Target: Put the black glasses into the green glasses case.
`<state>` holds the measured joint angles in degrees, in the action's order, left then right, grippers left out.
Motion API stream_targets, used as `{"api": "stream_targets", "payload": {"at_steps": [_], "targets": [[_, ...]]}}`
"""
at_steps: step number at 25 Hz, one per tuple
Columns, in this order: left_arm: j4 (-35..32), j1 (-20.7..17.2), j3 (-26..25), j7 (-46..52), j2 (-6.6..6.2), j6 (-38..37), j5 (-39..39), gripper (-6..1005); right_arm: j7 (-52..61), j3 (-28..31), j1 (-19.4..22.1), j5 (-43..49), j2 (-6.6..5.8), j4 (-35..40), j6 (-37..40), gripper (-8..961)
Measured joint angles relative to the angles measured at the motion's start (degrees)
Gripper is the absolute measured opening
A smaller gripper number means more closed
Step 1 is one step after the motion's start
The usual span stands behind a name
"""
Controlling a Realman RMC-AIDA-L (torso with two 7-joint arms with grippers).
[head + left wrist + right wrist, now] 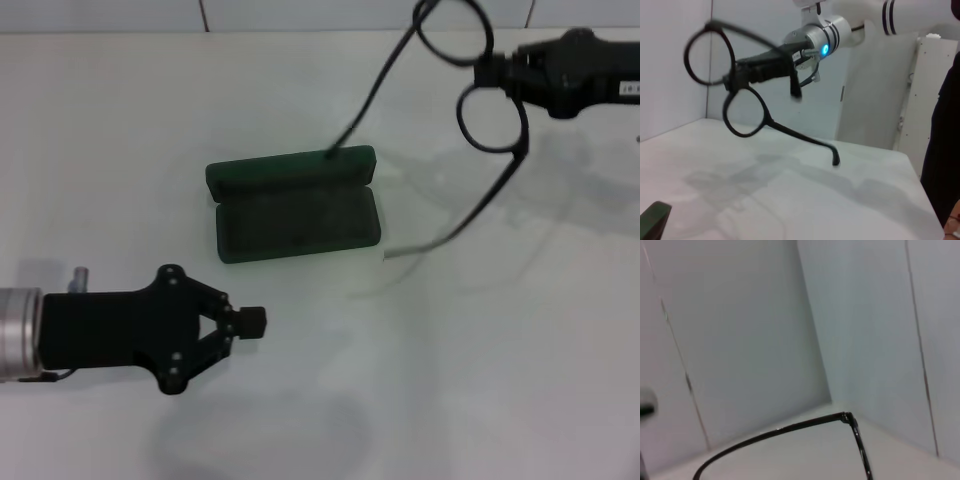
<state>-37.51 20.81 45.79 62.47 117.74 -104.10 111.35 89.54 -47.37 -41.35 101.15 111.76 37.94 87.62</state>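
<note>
**Carrying the spectacles over to the open case**

Holding the thin black-framed glasses [478, 90] up in the air, the right gripper [497, 70] is clamped on the bridge between the two rounded lenses, well above the white tabletop [120, 150]. The left wrist view shows the same grasp: the glasses [735, 95] hang from the right gripper [740, 75] with both temple arms unfolded, one trailing low toward the table. In the right wrist view only a sliver of frame [790, 429] is visible.

The dark green rectangular hard case [292, 204] lies open on the table toward the robot's left of the glasses, lid laid back and lined tray facing up. One temple tip appears over the lid edge in the head view, but whether it touches cannot be told.

The left gripper [245, 322] is moving low over the table near the robot, fingers closed on nothing.

To do this step well, the spread temples are the difficulty: they look likely to overhang the tray. I would turn the frame lengthwise with the case, centre it over the tray, and lower slowly so that no tip snags the rim or pushes the case aside.
</note>
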Motion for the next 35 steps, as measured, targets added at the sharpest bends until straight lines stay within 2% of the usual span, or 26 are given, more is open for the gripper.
{"api": "stream_targets", "payload": {"at_steps": [3,6,10,14,21,35], "targets": [[2.58,1.81,0.0,-0.37,0.19,-0.03,-0.15,71,-2.51,0.0,-0.04,-5.01,-0.03,-4.94,-0.06,68],[6.25,4.37,-0.01,-2.11,0.62,-0.01,-0.08,27,-4.58,0.01,-0.33,-8.18,0.48,-9.26,-0.11,67],[10.57,7.94,0.0,-4.13,1.69,0.65,0.25,-2,-6.01,-0.05,-0.44,-9.5,2.54,-11.75,-1.16,67],[15.54,11.99,-0.01,-4.66,2.1,3.12,-0.18,-1,-6.28,-0.14,-0.58,-9.94,4.03,-12.97,-2.96,67],[19.18,14.88,-0.02,-6.84,2.29,5.45,-1.56,-1,-6.56,-0.29,-2.17,-12.85,4.08,-17.84,-2.64,68],[19.66,15.95,0.02,-6.49,2.19,5.52,-3.02,1,-6.62,-2.83,-2.86,-12.72,4.25,-19.28,-0.54,67]]}}
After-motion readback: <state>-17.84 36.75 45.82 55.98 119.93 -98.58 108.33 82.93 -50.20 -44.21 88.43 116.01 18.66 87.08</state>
